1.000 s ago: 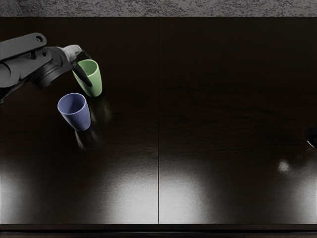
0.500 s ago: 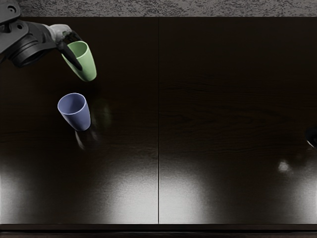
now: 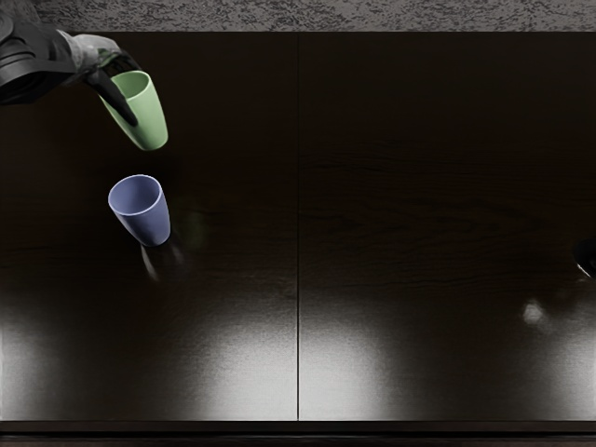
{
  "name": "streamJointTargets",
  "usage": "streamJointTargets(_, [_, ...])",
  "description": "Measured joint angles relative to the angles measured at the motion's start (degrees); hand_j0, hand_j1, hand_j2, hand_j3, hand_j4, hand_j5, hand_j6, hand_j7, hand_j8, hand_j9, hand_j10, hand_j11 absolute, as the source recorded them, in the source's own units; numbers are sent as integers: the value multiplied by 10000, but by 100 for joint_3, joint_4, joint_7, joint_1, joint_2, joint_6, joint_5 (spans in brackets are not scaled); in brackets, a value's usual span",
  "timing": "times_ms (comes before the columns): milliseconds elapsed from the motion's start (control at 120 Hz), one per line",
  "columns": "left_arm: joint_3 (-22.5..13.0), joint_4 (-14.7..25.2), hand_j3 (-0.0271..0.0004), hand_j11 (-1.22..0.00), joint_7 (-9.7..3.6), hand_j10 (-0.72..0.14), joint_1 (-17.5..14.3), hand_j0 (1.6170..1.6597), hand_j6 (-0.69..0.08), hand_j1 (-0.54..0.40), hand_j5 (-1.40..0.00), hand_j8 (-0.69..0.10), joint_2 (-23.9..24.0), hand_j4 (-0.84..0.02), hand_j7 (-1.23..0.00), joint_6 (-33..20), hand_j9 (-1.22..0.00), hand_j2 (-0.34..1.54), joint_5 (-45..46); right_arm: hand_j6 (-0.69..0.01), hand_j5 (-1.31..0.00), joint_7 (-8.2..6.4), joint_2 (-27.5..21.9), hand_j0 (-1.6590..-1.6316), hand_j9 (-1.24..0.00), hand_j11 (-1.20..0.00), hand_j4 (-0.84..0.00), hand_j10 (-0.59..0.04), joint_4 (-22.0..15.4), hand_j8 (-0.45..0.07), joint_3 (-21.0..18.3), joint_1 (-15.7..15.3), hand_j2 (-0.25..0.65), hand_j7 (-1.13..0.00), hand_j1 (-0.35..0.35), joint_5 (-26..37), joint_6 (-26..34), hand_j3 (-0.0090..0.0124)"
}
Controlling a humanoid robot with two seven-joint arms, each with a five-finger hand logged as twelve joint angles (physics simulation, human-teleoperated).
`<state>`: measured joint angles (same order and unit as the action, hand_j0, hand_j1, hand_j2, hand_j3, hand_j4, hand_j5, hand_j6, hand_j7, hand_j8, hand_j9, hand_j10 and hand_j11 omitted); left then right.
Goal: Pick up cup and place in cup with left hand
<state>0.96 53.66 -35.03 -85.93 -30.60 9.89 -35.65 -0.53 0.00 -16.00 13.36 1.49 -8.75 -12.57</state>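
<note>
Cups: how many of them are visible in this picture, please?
2. The green cup is held by the left hand, at upper left; the blue cup stands upright on the table, below it in the picture.

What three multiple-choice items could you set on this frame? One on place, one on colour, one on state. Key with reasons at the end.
1. Where in the picture is the blue cup?
A) right of the seam
B) left of the seam
C) across the seam

2. What colour is the held cup?
A) green
B) red
C) yellow

3. How does the blue cup sit?
A) upside down
B) on its side
C) upright

1 B: all of it shows left of the seam.
2 A: the cup in the left robot hand is green inside and out.
3 C: its open rim faces up, its narrower base is down.
</note>
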Motion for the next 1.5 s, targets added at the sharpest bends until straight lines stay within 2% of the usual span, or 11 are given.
streamJointTargets(125, [-2, 521, 0, -6370, 1, -4377, -108, 16518, -1727, -2416, -6511, -2283, -563, -2793, -6352, 100, -6355, 1963, 91, 6, 1, 0, 0, -16581, 0, 0, -1, 3, 0, 4, 0, 0, -2, 0, -3489, 0, 0, 0])
streamJointTargets(183, [4, 827, 0, -6355, 2, -4397, -186, 16521, -1804, -2497, -6343, -2333, -637, -2872, -6191, 187, -6320, 1944, 173, 5, 0, 0, 0, -16581, 0, 0, -1, 2, 0, 3, 0, 0, -2, 0, -3489, 0, 0, 0])
streamJointTargets(283, [84, 1140, 0, -6346, 3, -4455, -299, 16530, -2182, -1837, -6389, -2721, -841, -3241, -6299, 516, -6316, 1322, 460, 7, 1, 0, 0, -16581, 1, 0, 0, 3, 0, 5, 0, 0, -2, 0, -3489, -1, 0, 0])
streamJointTargets(442, [199, 1392, 0, -6403, 1, -4518, -345, 16535, -2087, -1851, -6561, -2707, -933, -3203, -6522, 1087, -6387, 1234, 839, 7, 1, 0, 0, -16581, 0, 0, 0, 3, 0, 5, 0, 0, -2, 0, -3489, 0, 0, 0])
streamJointTargets(600, [328, 1663, 0, -6404, 2, -4642, -354, 16544, -2363, -1478, -6560, -2923, -1371, -3597, -6547, 1427, -6398, 953, 941, 7, 1, 0, 0, -16581, 1, 0, 0, 3, 0, 5, 0, 0, -2, 0, -3489, 0, 0, 0])
streamJointTargets(817, [434, 1790, 0, -6570, 1, -4706, -347, 16540, -2108, -1772, -6814, -2740, -1619, -3210, -6759, 1693, -6565, 1073, 1117, 8, 1, 0, 0, -16581, 1, 0, 0, 4, 0, 6, 0, 0, -2, 0, -3489, 1, 0, 0])
streamJointTargets(867, [439, 1797, 0, -6675, 0, -4721, -345, 16538, -1862, -2229, -6984, -2531, -1720, -2960, -6891, 1710, -6667, 2112, 1122, 7, 1, 0, 0, -16581, 1, 0, 0, 3, 0, 5, 0, 0, -2, 0, -3489, 1, 0, 0])
streamJointTargets(1142, [401, 1804, 0, -7170, 0, -3973, -275, 16466, -677, -3394, -7523, -1504, -1963, -1616, -7311, 1725, -7093, 2967, 1092, 7, 1, 0, 0, -16581, 0, 0, 0, 3, 0, 5, 0, 0, -2, 0, -3489, 1, 0, 0])
streamJointTargets(1325, [339, 1838, 0, -7268, 1, -3846, -203, 16442, -359, -3548, -7640, -1311, -2039, -1363, -7379, 1717, -7157, 3099, 1023, 8, 1, 0, 0, -16581, 1, 0, 0, 4, 0, 5, 0, 0, -2, 0, -3489, 0, 0, 0])
streamJointTargets(1375, [330, 1938, 0, -7223, 1, -4073, -195, 16455, -726, -3108, -7589, -1607, -2189, -1723, -7343, 1707, -7120, 2694, 1004, 8, 1, 0, 0, -16581, 1, 0, 0, 4, 0, 5, 0, 0, -2, 0, -3489, 1, 0, 0])
streamJointTargets(1500, [317, 2130, 0, -7218, 1, -4175, -143, 16459, -875, -3120, -7549, -1744, -2214, -1838, -7278, 1714, -7090, 2714, 909, 7, 1, 0, 0, -16581, 0, 0, 0, 3, 0, 5, 0, 1, -2, 0, -3489, 2, 0, 0])
